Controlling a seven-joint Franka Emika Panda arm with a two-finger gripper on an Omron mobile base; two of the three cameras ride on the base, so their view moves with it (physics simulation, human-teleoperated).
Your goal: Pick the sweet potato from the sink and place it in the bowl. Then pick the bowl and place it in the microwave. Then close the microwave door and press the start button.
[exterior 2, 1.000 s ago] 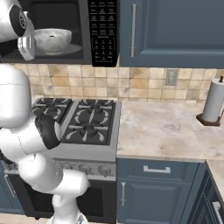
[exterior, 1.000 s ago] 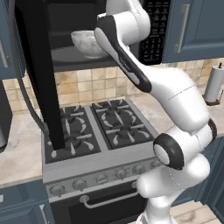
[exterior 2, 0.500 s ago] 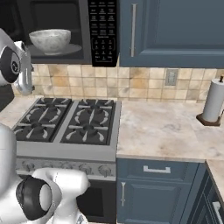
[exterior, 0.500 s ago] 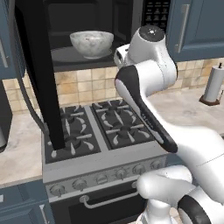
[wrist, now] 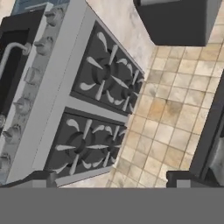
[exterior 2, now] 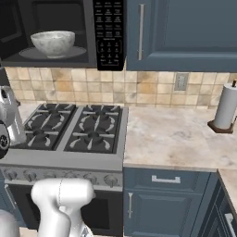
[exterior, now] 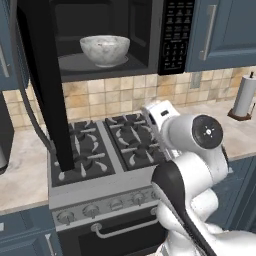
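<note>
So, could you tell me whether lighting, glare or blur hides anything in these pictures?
Left base view: sharp, evenly lit, the bowl plain inside the dark microwave. Right base view: no glare on the keypad. Hand view: rolled sideways, stove crisp, no blur.

Around me, itemised:

- Backsplash (exterior 2: 152,85): square beige and tan tiles running the width of the wall behind the range, with a grey outlet plate (exterior 2: 181,81) set into it.
- Gas range (exterior: 102,150): four black burners with grates, a row of grey knobs (exterior: 91,210) along its steel front, a dark oven door with a bar handle (exterior: 125,229) beneath.
- Countertop (exterior 2: 176,139): pale marbled stone, continuing on both sides of my range.
- Paper towel roll (exterior 2: 226,106): upright on a dark holder, on the counter to my right.
- Upper cabinets (exterior 2: 185,32): slate blue, panelled, vertical metal pulls.
- Lower cabinets (exterior 2: 162,203): same blue, a drawer above a door.
</note>
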